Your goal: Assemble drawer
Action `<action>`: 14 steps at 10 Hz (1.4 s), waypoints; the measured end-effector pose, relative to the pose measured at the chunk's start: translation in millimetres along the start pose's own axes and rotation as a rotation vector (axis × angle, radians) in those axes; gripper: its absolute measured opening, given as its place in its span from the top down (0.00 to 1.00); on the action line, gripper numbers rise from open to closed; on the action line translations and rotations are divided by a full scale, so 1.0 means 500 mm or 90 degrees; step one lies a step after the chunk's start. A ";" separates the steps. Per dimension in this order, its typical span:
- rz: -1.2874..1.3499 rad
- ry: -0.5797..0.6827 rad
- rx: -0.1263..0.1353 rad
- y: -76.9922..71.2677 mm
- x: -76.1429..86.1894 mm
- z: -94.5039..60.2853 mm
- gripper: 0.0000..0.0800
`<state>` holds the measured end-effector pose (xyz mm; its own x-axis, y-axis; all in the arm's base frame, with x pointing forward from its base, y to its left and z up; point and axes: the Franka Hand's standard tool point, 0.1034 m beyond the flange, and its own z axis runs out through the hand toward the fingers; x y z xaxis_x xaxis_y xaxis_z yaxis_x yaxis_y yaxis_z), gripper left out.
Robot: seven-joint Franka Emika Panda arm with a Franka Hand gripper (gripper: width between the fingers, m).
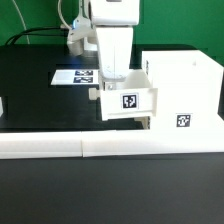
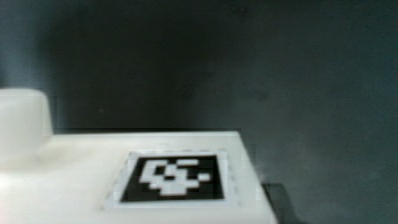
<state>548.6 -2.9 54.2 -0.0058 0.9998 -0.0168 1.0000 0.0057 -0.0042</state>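
The drawer's tall white casing (image 1: pixel 185 85) stands at the exterior view's right, with a square tag on its front. One small white tray (image 1: pixel 128 100) with a tag sits against the casing's left side, at its opening. My gripper (image 1: pixel 112 76) comes straight down onto the tray's rim, and its fingers look closed on the wall. In the wrist view the tray's tagged face (image 2: pixel 175 176) fills the lower part, with a rounded white knob (image 2: pixel 18 125) beside it. My fingertips are hidden there. A white part (image 1: pixel 2 106) at the exterior view's left edge is cut off.
The marker board (image 1: pixel 78 75) lies flat on the black table behind the tray. A long low white wall (image 1: pixel 100 148) runs along the front edge. A green backdrop stands behind the table.
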 end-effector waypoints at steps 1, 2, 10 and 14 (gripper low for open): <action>-0.006 0.000 -0.001 0.002 0.010 -0.001 0.95; -0.006 0.001 -0.001 0.002 0.016 -0.002 0.95; -0.007 -0.003 -0.006 0.005 0.023 -0.002 0.94; -0.012 -0.011 -0.009 0.008 0.024 -0.003 0.94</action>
<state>552.3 9.0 55.6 -0.0250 0.9991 -0.0342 0.9996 0.0253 0.0088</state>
